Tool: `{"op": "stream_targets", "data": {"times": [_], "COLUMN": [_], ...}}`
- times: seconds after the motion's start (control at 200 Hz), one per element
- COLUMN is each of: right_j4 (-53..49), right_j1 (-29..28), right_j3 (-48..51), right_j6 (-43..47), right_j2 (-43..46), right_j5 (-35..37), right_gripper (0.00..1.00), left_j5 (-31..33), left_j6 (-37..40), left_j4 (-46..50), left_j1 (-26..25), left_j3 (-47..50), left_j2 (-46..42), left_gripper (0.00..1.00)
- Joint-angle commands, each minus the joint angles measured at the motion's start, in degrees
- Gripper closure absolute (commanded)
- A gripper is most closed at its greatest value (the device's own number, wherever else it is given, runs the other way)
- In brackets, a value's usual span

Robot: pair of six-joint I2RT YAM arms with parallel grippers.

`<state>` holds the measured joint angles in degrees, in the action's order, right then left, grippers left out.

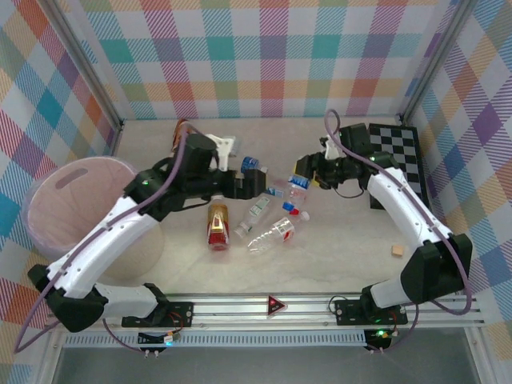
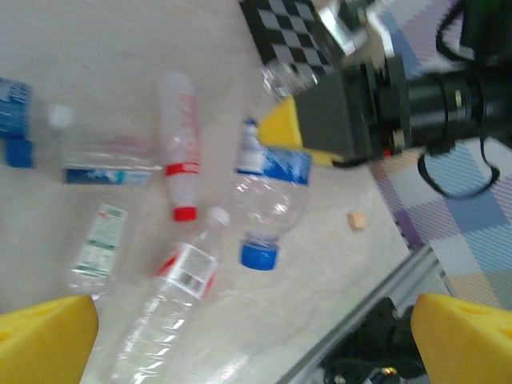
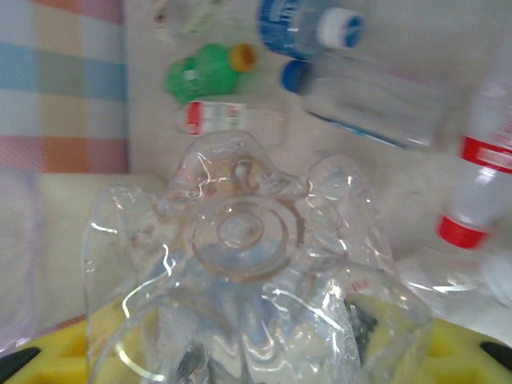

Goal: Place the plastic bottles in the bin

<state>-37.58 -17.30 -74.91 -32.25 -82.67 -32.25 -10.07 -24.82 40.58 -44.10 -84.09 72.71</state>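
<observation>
**Mid-worktop: right jaws clamped on a clear bottle, left jaws wide open**

Closest to the arm bases, a brown-labelled bottle (image 1: 218,226) and a ribbed clear bottle (image 1: 270,236) lie flat on the worktop (image 1: 336,264). A little tan block (image 1: 396,250) sits off to the right. The pink bin (image 1: 40,220) stands over on the left, well apart from every bottle I can see.

A bit further out, the left jaws hang wide open over the pile. A red-capped bottle (image 2: 180,152) and a blue-capped bottle (image 2: 268,200) lie underneath, neither one touched.

The right jaws are gripping a clear bottle (image 3: 248,264), base toward the wrist camera, walls crumpled in. It's off the worktop.

Beyond it in the right wrist view is a green bottle (image 3: 204,72) with an orange cap. The checkerboard (image 1: 396,156) lies far right by the wall.
</observation>
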Motion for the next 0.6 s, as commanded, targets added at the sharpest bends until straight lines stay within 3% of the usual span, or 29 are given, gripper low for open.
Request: {"op": "stream_targets", "data": {"times": [0.0,0.125,0.37,0.47,0.595], "right_j4": [1.48,2.25,5.35,6.09,6.6], "right_j1": [-1.6,-3.2,-3.74,-4.08,-4.06], "right_j3": [-4.33,-6.29,-6.09,-5.77,-5.33], "right_j6": [2.29,2.12,0.28,-0.06,-0.14], "right_j2": [-2.28,-3.32,-2.81,-2.92,-3.19], "right_j5": [-10.39,-14.09,-18.02,-18.35,-18.08], "right_gripper": [0.51,0.51,0.51,0.51,0.51], "left_j5": [-3.56,-0.43,-1.88,-1.8,-1.29], "left_j6": [-4.45,-6.58,-8.08,-8.58,-8.65], "left_j4": [-9.14,-13.55,-17.41,-17.99,-17.9], "left_j1": [-2.15,-3.08,-3.29,-3.36,-3.56], "left_j3": [4.44,7.01,6.39,5.58,5.04], "left_j2": [2.72,4.94,9.72,11.19,11.59], "left_gripper": [0.0,0.0,0.03,0.13,0.32]}}
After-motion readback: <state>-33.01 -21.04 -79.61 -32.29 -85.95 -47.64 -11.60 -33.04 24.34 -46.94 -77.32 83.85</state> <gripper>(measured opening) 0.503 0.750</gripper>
